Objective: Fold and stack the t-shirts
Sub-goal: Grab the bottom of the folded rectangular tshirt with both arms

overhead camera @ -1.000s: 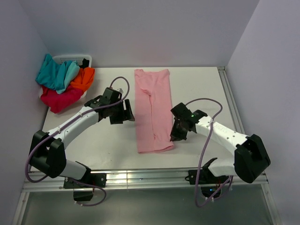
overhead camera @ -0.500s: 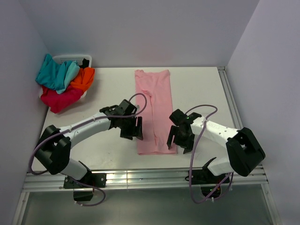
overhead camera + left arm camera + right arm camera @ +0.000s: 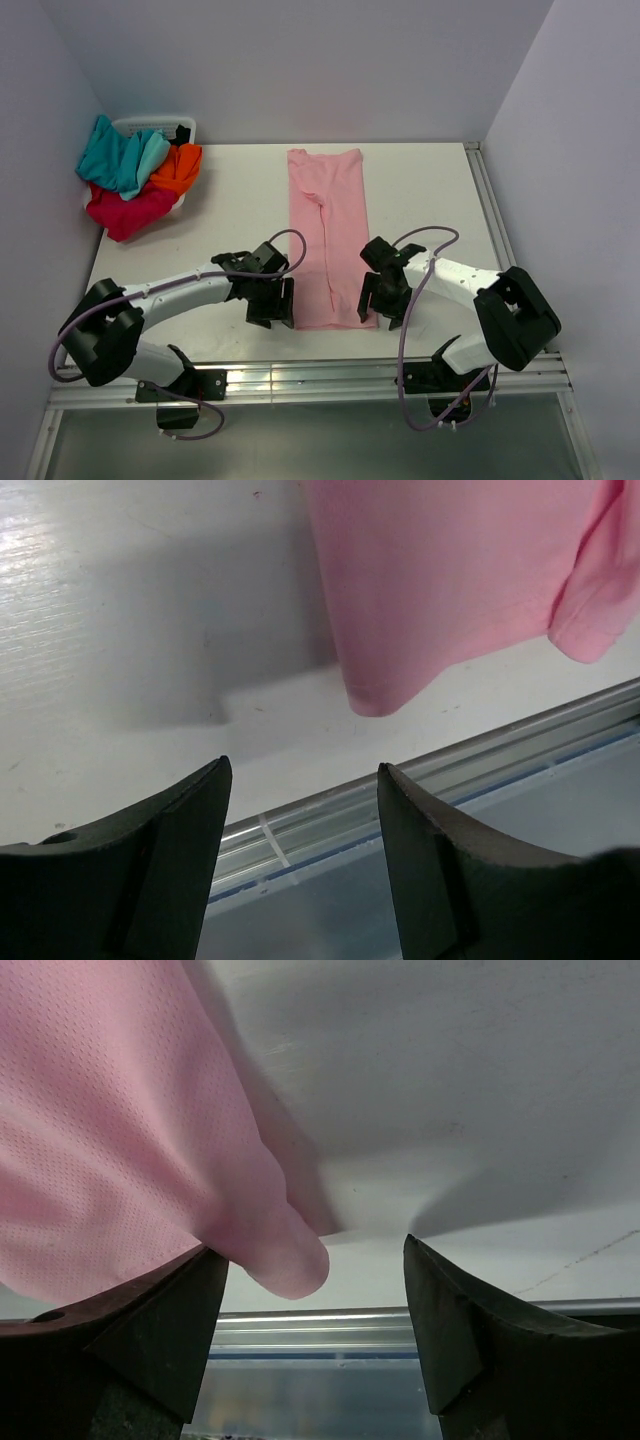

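Down the middle of the table (image 3: 430, 190), twelve to six o'clock: the pink shirt (image 3: 327, 220), folded to a narrow strip, near hem at six. Flanking that hem, the left gripper (image 3: 305, 768) at nine and the right gripper (image 3: 312, 1250) at three, both spread wide and holding nothing, the right with the hem's corner just inside its jaws. Probably set so to pinch both corners and carry the hem toward twelve. At ten o'clock, heaped on a basket (image 3: 150, 125): teal, orange and red shirts (image 3: 135, 185), not yet folded.
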Controlling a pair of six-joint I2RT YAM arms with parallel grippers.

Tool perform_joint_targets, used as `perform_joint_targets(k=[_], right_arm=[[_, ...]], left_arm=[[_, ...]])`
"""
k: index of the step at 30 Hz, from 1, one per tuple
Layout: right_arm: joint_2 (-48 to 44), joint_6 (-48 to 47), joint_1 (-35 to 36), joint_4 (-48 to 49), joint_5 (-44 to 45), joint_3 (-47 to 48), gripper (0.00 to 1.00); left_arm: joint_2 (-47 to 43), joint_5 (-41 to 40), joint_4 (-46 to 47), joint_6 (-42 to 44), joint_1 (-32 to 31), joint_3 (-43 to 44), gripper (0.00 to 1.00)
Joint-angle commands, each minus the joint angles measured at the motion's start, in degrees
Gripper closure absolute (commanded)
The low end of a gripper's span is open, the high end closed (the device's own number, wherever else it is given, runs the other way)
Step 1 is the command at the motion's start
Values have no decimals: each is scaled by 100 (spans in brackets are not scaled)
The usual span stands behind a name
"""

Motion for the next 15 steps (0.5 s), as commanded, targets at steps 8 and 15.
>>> perform_joint_targets(k=[8, 15], right_arm=[[75, -148, 33, 333, 55, -247, 25], [118, -192, 24, 491, -6, -414, 27]], left_arm=[[612, -368, 572, -253, -155, 507, 35], [954, -281, 722, -314, -216, 658, 38]])
